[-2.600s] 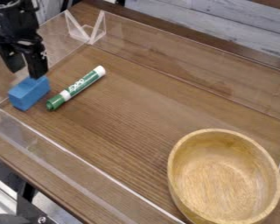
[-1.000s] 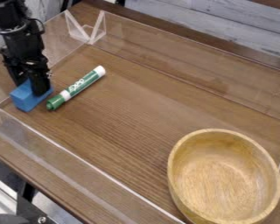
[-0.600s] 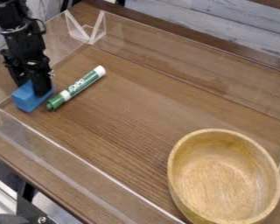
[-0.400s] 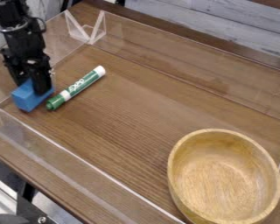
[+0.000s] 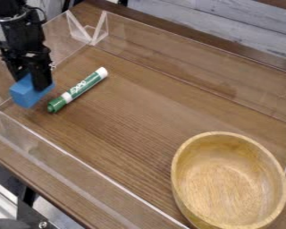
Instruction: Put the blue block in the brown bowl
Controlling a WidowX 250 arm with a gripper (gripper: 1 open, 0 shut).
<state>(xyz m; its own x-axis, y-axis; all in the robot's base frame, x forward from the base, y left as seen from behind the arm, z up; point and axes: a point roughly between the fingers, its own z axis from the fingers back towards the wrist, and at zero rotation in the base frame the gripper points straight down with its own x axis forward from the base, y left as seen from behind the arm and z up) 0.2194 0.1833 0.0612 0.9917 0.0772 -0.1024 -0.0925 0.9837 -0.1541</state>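
Note:
The blue block (image 5: 29, 97) hangs just above the wooden table at the far left, and my black gripper (image 5: 28, 82) points down onto its top, shut on it. The fingers cover the block's upper part. The brown bowl (image 5: 185, 159), wide, shallow and empty, sits at the lower right, far from the gripper.
A green-and-white marker pen (image 5: 79, 89) lies slantwise just right of the block. Low clear plastic walls (image 5: 62, 159) fence the table's edges, and a clear angled piece (image 5: 89, 32) stands at the back left.
The gripper, first open above the block, came down and shut on it. Over the last half second it has risen a little with the block in it.

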